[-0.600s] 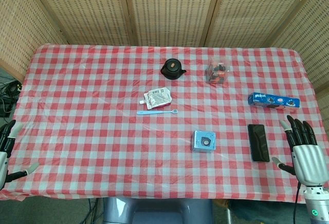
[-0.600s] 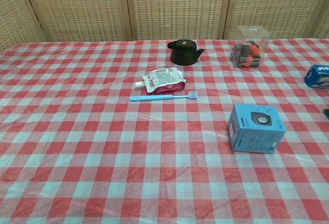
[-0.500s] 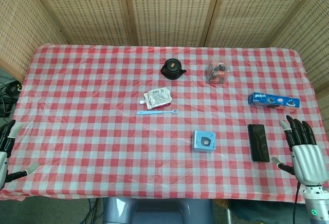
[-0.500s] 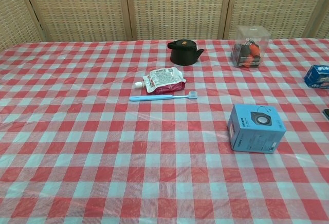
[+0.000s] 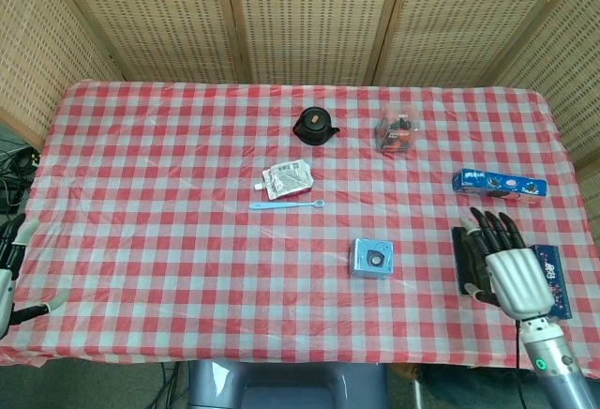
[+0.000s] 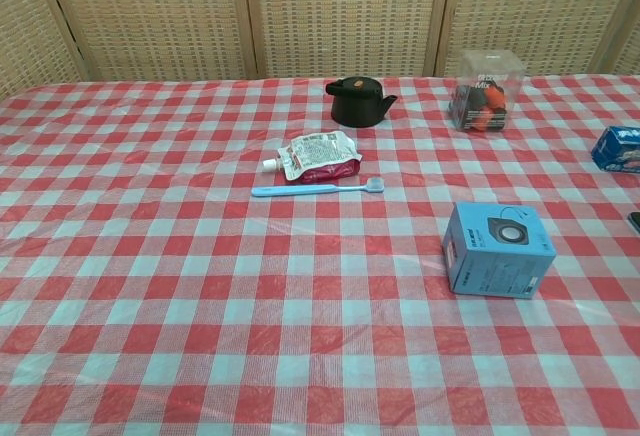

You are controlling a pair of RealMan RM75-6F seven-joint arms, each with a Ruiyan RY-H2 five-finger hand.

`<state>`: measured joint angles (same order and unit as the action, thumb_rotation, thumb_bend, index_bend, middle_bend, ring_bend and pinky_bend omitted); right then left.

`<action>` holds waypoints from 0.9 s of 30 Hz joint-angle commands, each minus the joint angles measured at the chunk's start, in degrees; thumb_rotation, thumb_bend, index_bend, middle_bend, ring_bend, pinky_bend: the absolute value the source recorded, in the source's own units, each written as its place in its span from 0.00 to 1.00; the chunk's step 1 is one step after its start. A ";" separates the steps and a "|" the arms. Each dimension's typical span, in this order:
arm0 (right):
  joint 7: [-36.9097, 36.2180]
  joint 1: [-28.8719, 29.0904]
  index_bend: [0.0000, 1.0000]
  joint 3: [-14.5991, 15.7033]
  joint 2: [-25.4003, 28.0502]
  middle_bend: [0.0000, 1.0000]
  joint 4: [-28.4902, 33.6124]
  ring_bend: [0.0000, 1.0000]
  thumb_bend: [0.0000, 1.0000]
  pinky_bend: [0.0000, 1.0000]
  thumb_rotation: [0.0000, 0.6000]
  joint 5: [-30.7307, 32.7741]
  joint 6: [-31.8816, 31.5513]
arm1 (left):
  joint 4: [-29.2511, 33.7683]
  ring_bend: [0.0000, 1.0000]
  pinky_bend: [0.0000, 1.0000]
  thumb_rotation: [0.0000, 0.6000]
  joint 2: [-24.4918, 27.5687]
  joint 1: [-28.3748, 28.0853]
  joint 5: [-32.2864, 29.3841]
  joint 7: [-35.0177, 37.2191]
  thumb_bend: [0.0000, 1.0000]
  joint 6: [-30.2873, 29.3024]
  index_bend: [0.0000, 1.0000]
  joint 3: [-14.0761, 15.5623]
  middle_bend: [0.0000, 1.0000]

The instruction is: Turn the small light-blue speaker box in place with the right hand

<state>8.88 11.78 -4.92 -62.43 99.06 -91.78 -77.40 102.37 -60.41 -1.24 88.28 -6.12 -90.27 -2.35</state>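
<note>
We see the speaker box (image 5: 372, 259) sitting flat on the checked tablecloth (image 5: 169, 193), near-centre, untouched. It looks like a light, stiff cardboard cube, likely to slide easily. We'd pinch opposite side walls and twist. Right hand (image 5: 506, 264) hovers to its right over the phone (image 5: 461, 257), fingers spread, empty. Left hand (image 5: 11, 268) at the near-left edge, fingers apart, empty.
</note>
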 commanded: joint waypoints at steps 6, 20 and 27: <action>6.16 12.05 0.19 -1.71 -3.00 0.13 4.91 0.07 0.00 0.17 1.00 2.07 17.46 | 0.09 0.00 0.00 1.00 -0.39 -1.87 -2.91 0.80 0.00 2.75 0.00 -1.73 0.00; 23.92 15.92 0.27 -2.29 -16.93 0.23 2.65 0.20 0.00 0.29 1.00 9.35 18.59 | -0.28 0.00 0.00 1.00 -0.79 -3.36 -6.43 -0.35 0.00 5.42 0.00 -2.78 0.00; 29.19 17.70 0.26 -2.72 -20.76 0.23 -2.00 0.21 0.08 0.32 1.00 12.32 18.99 | -0.21 0.00 0.00 1.00 -0.77 -3.39 -6.69 -0.60 0.00 5.37 0.00 -2.70 0.00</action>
<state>37.17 28.95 -7.58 -82.26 98.05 -80.39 -58.63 102.18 -61.17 -4.63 81.60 -6.70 -84.90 -5.05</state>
